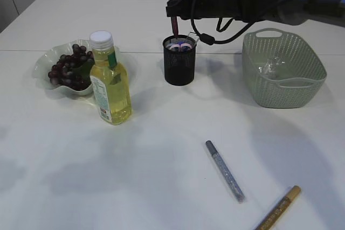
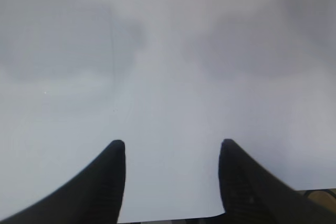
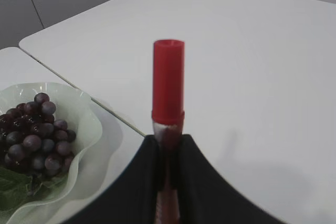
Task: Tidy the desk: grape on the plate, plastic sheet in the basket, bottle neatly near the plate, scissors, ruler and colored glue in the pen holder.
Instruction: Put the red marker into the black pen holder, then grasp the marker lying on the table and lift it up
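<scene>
My right gripper [image 1: 173, 8] is shut on a red glue pen [image 1: 172, 12] and holds it upright over the black mesh pen holder [image 1: 179, 63], its lower end inside the holder. The pen's red cap [image 3: 168, 80] sticks up between the jaws [image 3: 168, 142]. Purple grapes [image 1: 67, 68] lie on the pale green plate [image 1: 46, 60]. The yellow bottle [image 1: 110, 82] stands next to the plate. A clear plastic sheet [image 1: 272, 65] lies in the green basket [image 1: 283, 71]. A silver glue pen [image 1: 225, 171] and a gold one [image 1: 279, 208] lie on the table. My left gripper [image 2: 172, 148] is open over bare table.
The pen holder has scissors handles and other items inside [image 1: 180, 46]. The plate with grapes also shows in the right wrist view [image 3: 89, 124]. A seam between two white tables runs behind the plate [image 3: 115, 111].
</scene>
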Available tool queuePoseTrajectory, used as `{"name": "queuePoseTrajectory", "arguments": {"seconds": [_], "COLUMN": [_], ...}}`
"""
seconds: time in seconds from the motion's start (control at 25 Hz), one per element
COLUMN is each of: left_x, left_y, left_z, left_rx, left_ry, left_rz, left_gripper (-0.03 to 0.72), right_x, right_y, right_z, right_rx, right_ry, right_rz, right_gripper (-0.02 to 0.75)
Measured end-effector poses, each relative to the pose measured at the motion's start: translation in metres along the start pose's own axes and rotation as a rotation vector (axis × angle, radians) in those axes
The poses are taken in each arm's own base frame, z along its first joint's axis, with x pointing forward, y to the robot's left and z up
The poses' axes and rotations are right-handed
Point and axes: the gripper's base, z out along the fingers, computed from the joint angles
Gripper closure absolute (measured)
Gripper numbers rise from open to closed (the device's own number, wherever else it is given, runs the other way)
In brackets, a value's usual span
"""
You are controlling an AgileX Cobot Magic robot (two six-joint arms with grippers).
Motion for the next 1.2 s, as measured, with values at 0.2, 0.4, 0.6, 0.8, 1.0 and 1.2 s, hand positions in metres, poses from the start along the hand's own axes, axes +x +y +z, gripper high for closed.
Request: {"name": "queuePoseTrajectory", "arguments": {"seconds": [0.2, 0.4, 0.6, 0.8, 1.0, 1.2], "left_x": [0.000, 0.000, 0.000, 0.000, 0.000, 0.000], "left_y": [0.000, 0.000, 0.000, 0.000, 0.000, 0.000], "left_z": [0.000, 0.000, 0.000, 0.000, 0.000, 0.000], "left_rx": [0.000, 0.000, 0.000, 0.000, 0.000, 0.000], "left_ry": [-0.002, -0.002, -0.004, -0.004, -0.004, -0.004], "left_rz": [0.000, 0.000, 0.000, 0.000, 0.000, 0.000], "left_gripper": [0.273, 0.273, 0.273, 0.273, 0.273, 0.273], "right_x": [0.014, 0.013, 0.013, -0.010, -0.030, -0.044], "right_y": [-0.003, -0.004, -0.003, 0.002, 0.013, 0.026], "right_z": [0.009, 0.009, 0.009, -0.007, -0.044, -0.090], "right_rx": [0.014, 0.017, 0.006, -0.009, -0.009, 0.158], "right_ry": [-0.026, -0.034, -0.036, 0.003, 0.307, 0.635], "right_rz": [0.023, 0.004, 0.023, 0.084, 0.141, 0.182], "right_gripper": [0.573, 0.402, 0.370, 0.370, 0.375, 0.386]}}
